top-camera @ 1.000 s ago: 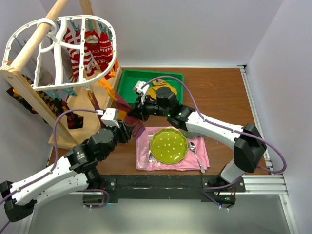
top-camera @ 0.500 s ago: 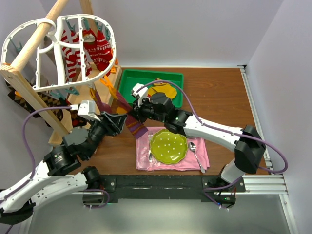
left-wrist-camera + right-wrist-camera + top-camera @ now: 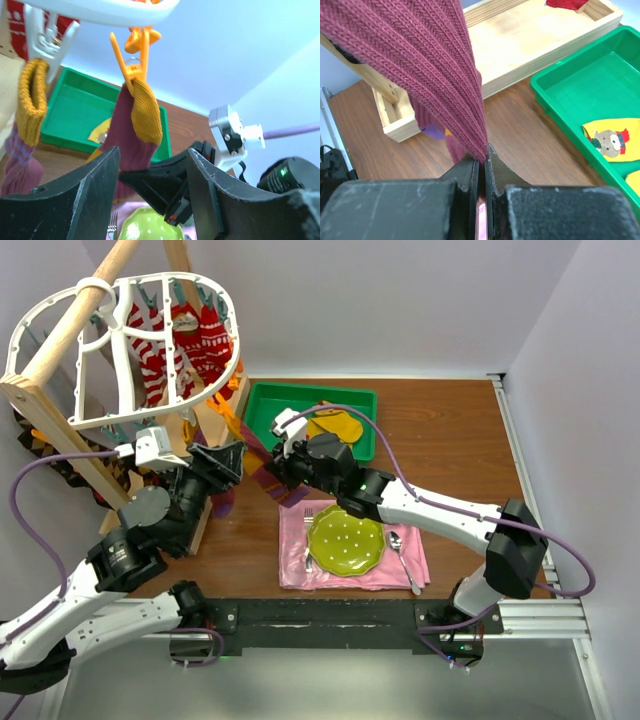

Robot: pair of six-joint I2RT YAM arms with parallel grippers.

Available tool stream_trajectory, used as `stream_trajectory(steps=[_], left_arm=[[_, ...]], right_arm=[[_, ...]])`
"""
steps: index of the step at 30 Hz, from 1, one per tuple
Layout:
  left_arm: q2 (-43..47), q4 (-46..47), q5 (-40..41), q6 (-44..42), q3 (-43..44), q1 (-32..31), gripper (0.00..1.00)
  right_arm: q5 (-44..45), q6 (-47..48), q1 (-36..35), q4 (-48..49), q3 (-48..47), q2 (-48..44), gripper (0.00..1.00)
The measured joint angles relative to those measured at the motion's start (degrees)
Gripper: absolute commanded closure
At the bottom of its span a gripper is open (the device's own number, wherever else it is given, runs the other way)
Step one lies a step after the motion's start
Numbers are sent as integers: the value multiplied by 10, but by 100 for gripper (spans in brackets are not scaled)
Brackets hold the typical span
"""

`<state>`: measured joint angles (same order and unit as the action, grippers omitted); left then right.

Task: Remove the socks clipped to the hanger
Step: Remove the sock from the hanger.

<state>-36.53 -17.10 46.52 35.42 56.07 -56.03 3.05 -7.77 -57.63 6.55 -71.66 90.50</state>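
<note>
Right wrist: right hand (image 3: 482, 156) pinched shut on maroon ribbed knit sock (image 3: 435, 65). Left hand (image 3: 152, 162) spread, holding nothing. Sock hangs from orange plastic clip (image 3: 132, 55).

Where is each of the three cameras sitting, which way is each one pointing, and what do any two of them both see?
Top external: high behind the arm bases, looking down on the table; the left arm, right arm, hanger and green tray show.
Left wrist: high, just below the hanger's rim, looking forward and somewhat down between its open left fingers at the maroon sock on an orange clip.
Right wrist: looks along its shut right fingers, which pinch the maroon sock.
Shared: both wrist views show that sock and the green tray.
</note>
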Motion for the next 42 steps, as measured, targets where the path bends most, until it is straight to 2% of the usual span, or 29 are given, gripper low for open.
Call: stream_trajectory(steps=[7, 21, 31, 42], left_arm=[[-15, 41, 53, -27, 14, 0, 32], [-89, 98, 102, -95, 52, 7, 30], [-128, 89, 60, -85, 66, 101, 31], [-148, 80, 17, -79, 106, 133, 32]], right_arm=[[6, -2, -6, 0, 0, 0, 100], [6, -3, -9, -1, 0, 0, 100], [5, -6, -9, -1, 0, 0, 100], [5, -9, -9, -2, -1, 0, 100]])
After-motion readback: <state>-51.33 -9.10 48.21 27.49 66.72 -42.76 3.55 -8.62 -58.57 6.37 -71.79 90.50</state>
